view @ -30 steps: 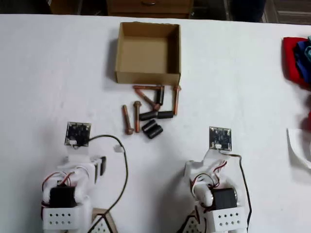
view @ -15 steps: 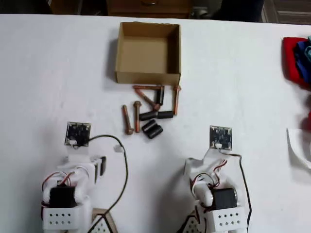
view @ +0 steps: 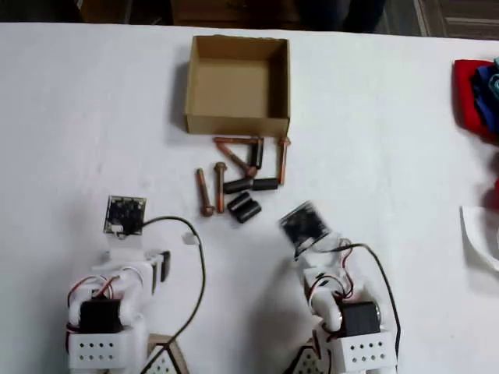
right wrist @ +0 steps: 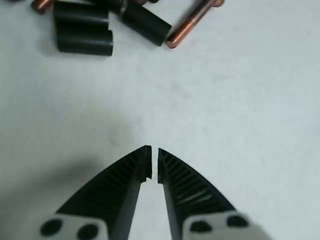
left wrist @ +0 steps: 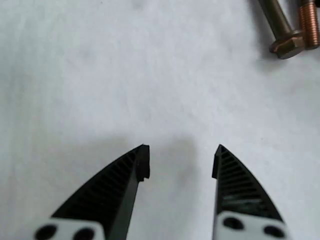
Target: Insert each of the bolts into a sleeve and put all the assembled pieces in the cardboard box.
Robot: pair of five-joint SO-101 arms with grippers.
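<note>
Several copper bolts (view: 221, 187) and black sleeves (view: 244, 207) lie loose in a pile just in front of the open cardboard box (view: 236, 125), which holds nothing. My right gripper (right wrist: 154, 160) is shut and empty, low over bare table. It points at two stacked sleeves (right wrist: 82, 32), a third sleeve (right wrist: 145, 22) and a bolt tip (right wrist: 192, 22) a short way ahead. Its wrist (view: 304, 224) sits right of the pile. My left gripper (left wrist: 180, 160) is open over bare table, with a bolt head and a threaded bolt tip ahead and off to one side.
A red and blue cloth (view: 477, 97) and a white object (view: 479, 238) lie at the right edge. A black cable (view: 195, 265) loops beside the left arm. White table stretches left of the box and between the arms.
The right arm has swung left toward the pile, its wrist now angled at the sleeves. The left arm, bolts, sleeves and box have not moved.
</note>
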